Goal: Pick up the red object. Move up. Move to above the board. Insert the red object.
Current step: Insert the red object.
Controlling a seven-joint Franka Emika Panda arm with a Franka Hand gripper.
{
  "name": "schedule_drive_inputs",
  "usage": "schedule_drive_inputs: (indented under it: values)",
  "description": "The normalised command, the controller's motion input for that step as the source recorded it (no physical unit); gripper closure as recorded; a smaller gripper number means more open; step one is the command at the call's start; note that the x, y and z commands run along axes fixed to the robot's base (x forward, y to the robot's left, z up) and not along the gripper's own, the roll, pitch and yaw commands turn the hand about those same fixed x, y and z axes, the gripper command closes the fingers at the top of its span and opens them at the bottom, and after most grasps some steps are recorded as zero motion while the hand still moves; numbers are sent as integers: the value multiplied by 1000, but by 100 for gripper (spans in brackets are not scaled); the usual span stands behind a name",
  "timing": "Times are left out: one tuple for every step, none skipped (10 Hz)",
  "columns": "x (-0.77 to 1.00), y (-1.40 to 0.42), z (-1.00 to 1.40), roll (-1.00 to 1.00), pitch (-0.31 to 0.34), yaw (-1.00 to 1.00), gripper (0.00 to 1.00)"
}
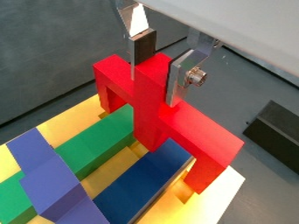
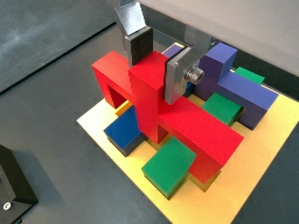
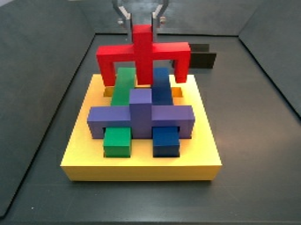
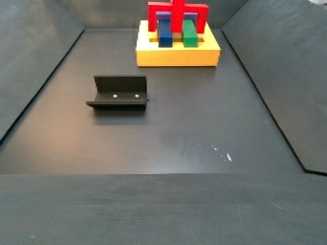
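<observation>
- Where the gripper (image 1: 155, 54) hung above the board (image 3: 141, 163), its silver fingers (image 2: 176, 74) were clenched on the central upright post of the one red object (image 3: 143, 54), as both wrist views showed.
- There was one red object, one board, one purple cross-shaped block (image 3: 141, 115), and one fixture (image 4: 118, 93).
- On the board, a side view showed one long green block (image 3: 116, 141) and one long blue block (image 3: 166, 140), each running under the purple cross and showing on both sides of it.
- The red object stood upright at the far end of the board, its post pointing up and its two legs pointing down.
- Its long axis, the horizontal bar, ran across the board's width, parallel to the arms of the purple cross.
- Whether the legs touched the board I could not tell.
- The fixture stood on the dark tabletop (image 4: 166, 163), well apart from the board.
</observation>
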Motion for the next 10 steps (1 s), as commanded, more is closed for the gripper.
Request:
schedule_drive_inputs:
  values:
    - [-246,-11,83,89,0,0,100]
    - [-214,-60,109,87,0,0,100]
    - [0,-114,26,49,0,9,100]
    - [9,-103,0,41,0,9,100]
    - [54,-74,-51,37,0,0,100]
    - [91,-29,-111,27,0,0,100]
    - [166,0,-111,21,0,3,100]
    - [189,23,0,0,11,0,100]
    - [177,11,0,0,13,0,100]
    - [106,0,0,0,0,0,100]
